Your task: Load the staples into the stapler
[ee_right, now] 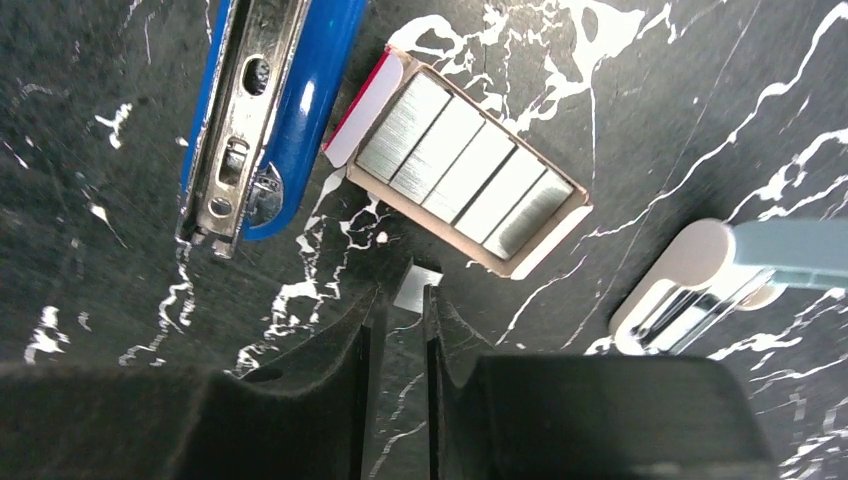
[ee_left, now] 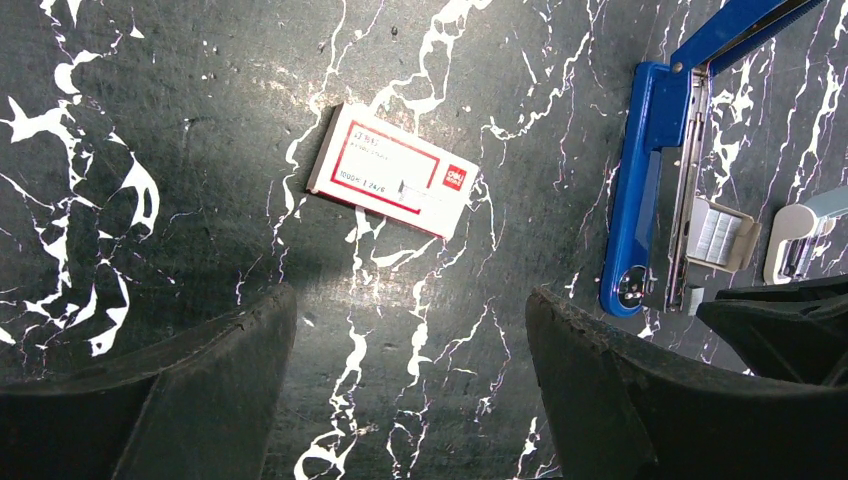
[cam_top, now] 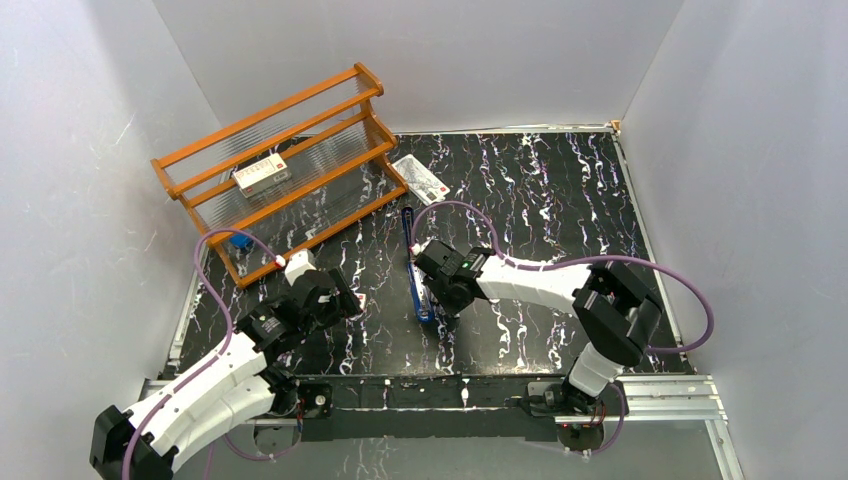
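Staple box [ee_left: 392,170]: red-and-white, flat on marbled table [ee_left: 150,120]
Stapler [ee_left: 635,200]: blue, opened, channel exposed
Staple tray [ee_left: 722,235]: just beside stapler
Left gripper [ee_left: 410,400]: fingers wide apart, empty

The stapler [ee_right: 312,100] is blue, the staples [ee_right: 465,180] silvery, the box [ee_left: 392,170] red-and-white, the table [cam_top: 560,200] black, veined white.

Stapler [cam_top: 420,295] lies opened out at centre, running near to far. Just right of it sits the tray [ee_right: 553,236], staples [ee_right: 440,150] side by side inside. A lone strip [ee_right: 417,288] before the tray lies just beyond the right gripper's [ee_right: 402,300] tips. The small box [ee_left: 390,172] lies left of the stapler, apart. Far left stands a rack [cam_top: 270,114], a larger box [cam_top: 262,175] on its shelf and a packet [cam_top: 420,180] just right of it.
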